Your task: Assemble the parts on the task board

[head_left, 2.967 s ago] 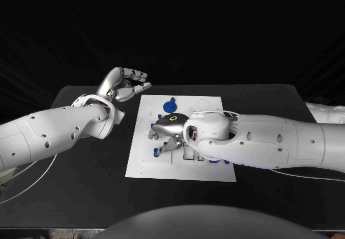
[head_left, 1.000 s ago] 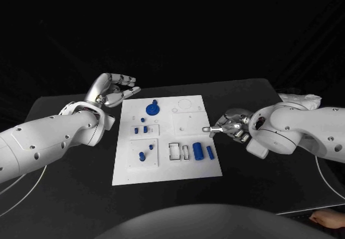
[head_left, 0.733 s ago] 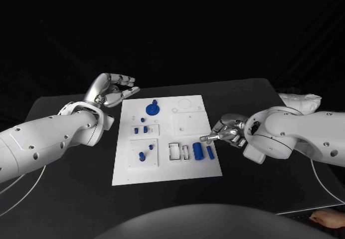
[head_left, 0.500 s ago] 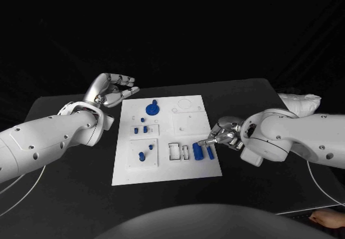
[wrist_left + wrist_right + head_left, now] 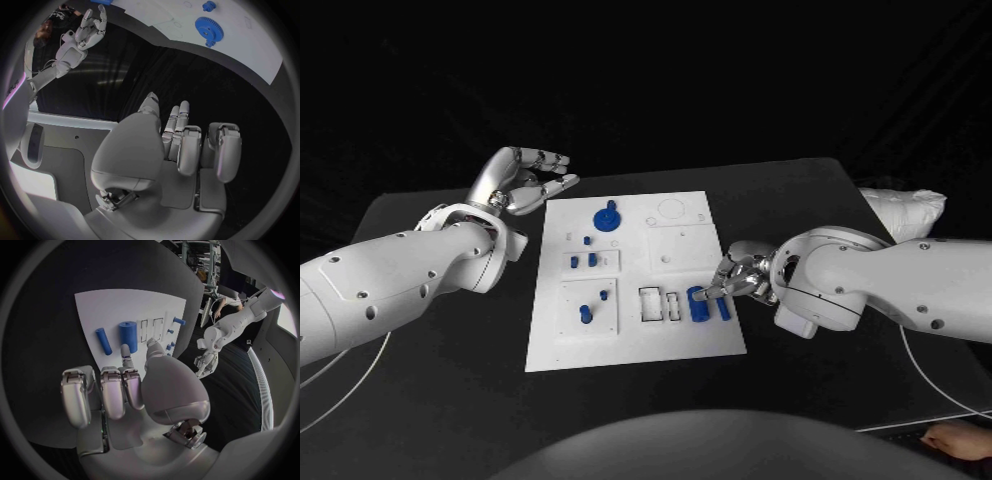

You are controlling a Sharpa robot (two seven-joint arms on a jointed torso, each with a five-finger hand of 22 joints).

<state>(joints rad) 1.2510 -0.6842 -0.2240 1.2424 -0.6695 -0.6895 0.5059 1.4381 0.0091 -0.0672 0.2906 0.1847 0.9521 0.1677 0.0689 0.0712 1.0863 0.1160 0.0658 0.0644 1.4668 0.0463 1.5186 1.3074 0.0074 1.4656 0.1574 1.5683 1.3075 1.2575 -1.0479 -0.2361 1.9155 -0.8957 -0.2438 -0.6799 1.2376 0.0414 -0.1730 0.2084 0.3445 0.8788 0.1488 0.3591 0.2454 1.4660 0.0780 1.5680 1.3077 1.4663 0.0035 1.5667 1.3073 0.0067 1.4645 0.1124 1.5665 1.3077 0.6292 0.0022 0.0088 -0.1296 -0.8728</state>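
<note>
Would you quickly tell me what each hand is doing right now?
Left hand: fingers curled, holding nothing.
Right hand: holding nothing, fingers apart, reaching toward the blue cylinders.

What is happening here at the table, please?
A robot is working on a white board that carries small blue parts. Its right hand reaches over the board's right edge, with fingertips at the two blue cylinders lying there; it does not seem to hold either one yet. Its left hand is raised beside the board's far left corner, fingers curled, holding nothing. A blue gear sits near the far end of the board.
</note>
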